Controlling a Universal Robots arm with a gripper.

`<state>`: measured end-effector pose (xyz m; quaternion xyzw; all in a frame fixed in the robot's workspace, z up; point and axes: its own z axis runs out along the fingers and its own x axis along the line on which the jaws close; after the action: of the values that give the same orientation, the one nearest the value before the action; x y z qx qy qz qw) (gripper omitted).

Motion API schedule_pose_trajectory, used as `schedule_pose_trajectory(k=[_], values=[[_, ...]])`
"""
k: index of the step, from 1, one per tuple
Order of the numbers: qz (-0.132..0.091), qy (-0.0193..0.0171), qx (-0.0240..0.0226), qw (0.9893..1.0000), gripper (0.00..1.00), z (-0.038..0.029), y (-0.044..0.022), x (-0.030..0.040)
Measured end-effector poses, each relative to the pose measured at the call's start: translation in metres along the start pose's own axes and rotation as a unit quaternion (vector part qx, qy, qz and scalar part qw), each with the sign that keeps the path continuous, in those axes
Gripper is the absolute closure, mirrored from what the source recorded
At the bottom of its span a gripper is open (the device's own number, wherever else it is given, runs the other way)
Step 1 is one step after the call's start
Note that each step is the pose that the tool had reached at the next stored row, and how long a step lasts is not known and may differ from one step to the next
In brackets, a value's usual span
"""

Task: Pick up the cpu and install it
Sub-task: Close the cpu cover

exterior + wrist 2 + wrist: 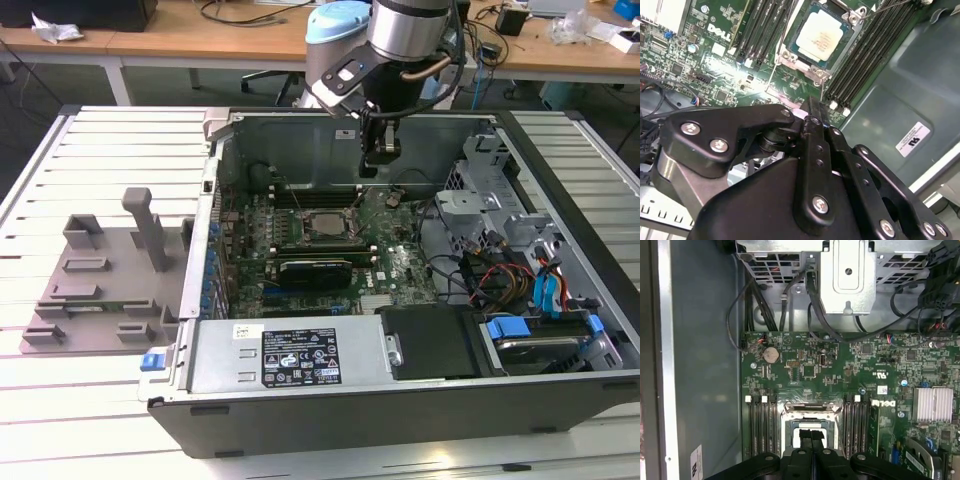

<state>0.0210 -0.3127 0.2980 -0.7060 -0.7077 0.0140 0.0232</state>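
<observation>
CPU (821, 41): lies flat inside the socket frame (788, 54) on the board (715, 75), silvery top plate facing up. In the second wrist view it sits beyond the fingertips, well apart from them, with nothing touching it. In the exterior view the CPU (318, 226) is below the gripper (381, 165) and offset toward the exterior view's left.

Gripper (810, 104): fingers drawn narrow, pressed together with no visible gap, nothing held between them. In the first wrist view the gripper (811, 436) hangs over the socket frame (807, 412) and covers its middle. It is clear of the board and in contact with no part.

Memory slots (860, 60): rows of dark slots flank the socket on both sides, the nearer row just beside the fingertip line.

Board, farther from the gripper: a coin cell (771, 355) and a finned heatsink (935, 404) are in place in the first wrist view; black cables run past the board edge up to a metal drive cage (847, 275).

Case (300, 140): lying on its side, open, on a slatted table (100, 130). The arm reaches down into it from above.

Tray (100, 290): grey fixture, outside the case, well apart from the gripper toward the exterior view's left.
</observation>
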Motion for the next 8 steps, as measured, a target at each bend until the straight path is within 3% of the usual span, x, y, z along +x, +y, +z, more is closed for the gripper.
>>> schedule_pose_trajectory(k=[8], values=[[-0.001,-0.0003,0.0015,1.0,0.89,0.0086,0.0134,0.0001]])
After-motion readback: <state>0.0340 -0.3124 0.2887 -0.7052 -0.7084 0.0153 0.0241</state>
